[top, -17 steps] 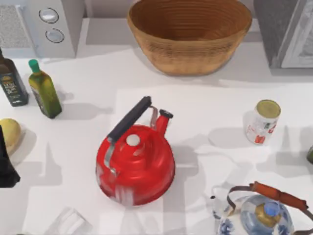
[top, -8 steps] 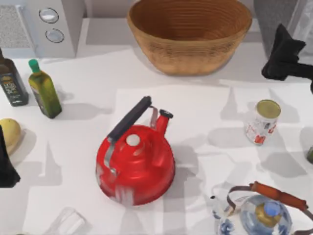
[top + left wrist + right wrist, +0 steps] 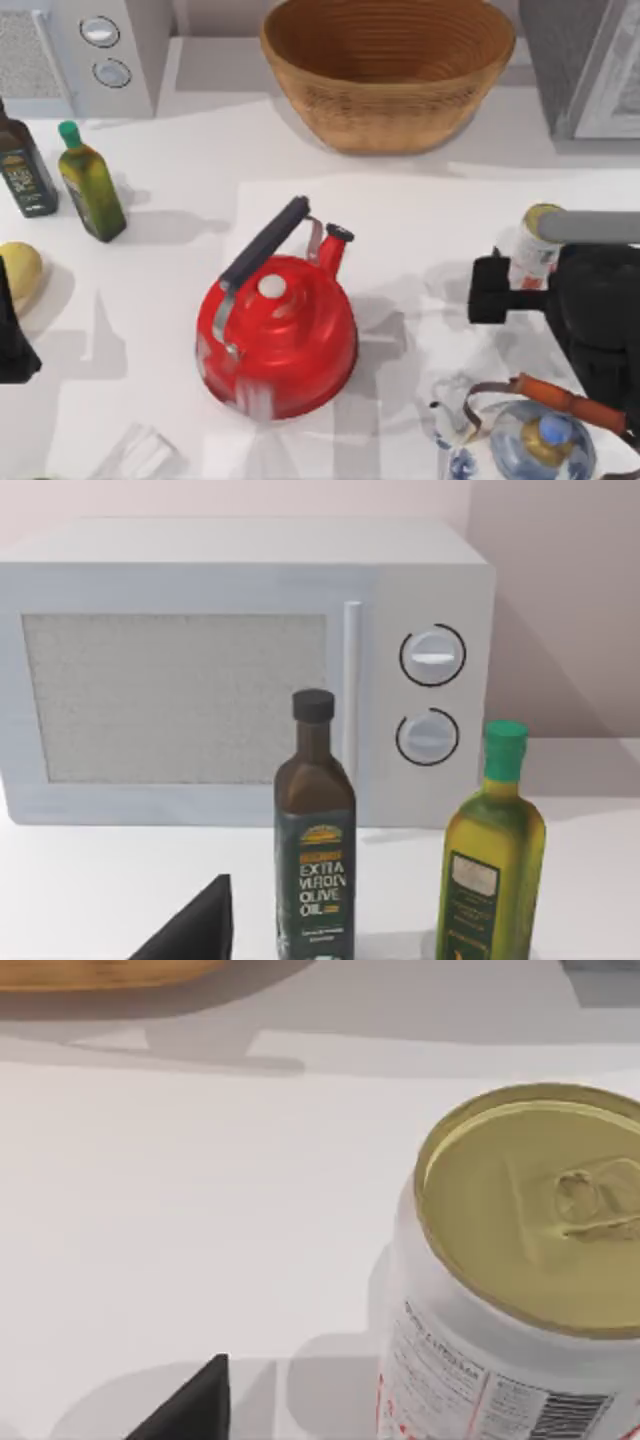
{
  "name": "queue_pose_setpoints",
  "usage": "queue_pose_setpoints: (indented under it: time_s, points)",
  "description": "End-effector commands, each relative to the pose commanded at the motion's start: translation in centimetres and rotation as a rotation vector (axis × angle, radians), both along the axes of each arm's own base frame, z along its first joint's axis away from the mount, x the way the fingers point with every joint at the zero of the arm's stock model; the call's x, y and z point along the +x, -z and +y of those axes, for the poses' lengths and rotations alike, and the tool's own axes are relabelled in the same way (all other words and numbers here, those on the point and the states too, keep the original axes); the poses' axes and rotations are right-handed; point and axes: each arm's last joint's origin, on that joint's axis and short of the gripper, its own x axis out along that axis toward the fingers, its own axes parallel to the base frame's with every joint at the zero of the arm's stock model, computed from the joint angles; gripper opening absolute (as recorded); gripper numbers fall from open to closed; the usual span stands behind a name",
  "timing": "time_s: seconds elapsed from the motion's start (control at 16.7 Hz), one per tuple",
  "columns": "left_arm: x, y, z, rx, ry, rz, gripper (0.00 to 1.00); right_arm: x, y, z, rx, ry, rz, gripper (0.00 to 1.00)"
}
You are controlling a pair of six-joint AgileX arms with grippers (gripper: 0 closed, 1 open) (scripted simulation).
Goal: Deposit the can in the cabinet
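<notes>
The right gripper (image 3: 510,290) sits low at the table's right side, right up against the can (image 3: 533,250), which stands upright on the white table (image 3: 400,215) between the red kettle (image 3: 277,335) and the right edge. From above, one dark finger (image 3: 492,290) juts out on the kettle side of the can; the other is hidden under the arm, so I cannot tell how wide the hand stands or whether it touches the tin. In the right wrist view the can (image 3: 520,1280) looms close with its gold top showing, which suggests the hand is lining up for a side grasp. The cabinet (image 3: 590,65) waits at the far right corner, beyond the wicker basket (image 3: 388,70). The left gripper (image 3: 12,340) is parked at the left edge, facing the microwave (image 3: 240,670) and oil bottles.
</notes>
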Motion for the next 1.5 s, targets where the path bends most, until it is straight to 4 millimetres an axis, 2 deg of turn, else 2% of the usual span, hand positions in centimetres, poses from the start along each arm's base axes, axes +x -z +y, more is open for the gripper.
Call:
queue_pose_setpoints:
  time_s: [0.42, 0.9, 1.26, 1.5]
  points:
    - [0.0, 0.0, 0.0, 0.0, 0.0, 0.0, 1.0, 0.2, 0.5, -0.1, -0.014, 0.004, 0.015, 1.0]
    - [0.0, 0.0, 0.0, 0.0, 0.0, 0.0, 1.0, 5.0, 2.3, 0.9, -0.015, 0.006, 0.016, 1.0]
    - [0.0, 0.0, 0.0, 0.0, 0.0, 0.0, 1.0, 5.1, 3.3, -0.2, -0.016, 0.005, 0.017, 1.0]
    - [0.0, 0.0, 0.0, 0.0, 0.0, 0.0, 1.0, 5.1, 3.3, -0.2, -0.016, 0.005, 0.017, 1.0]
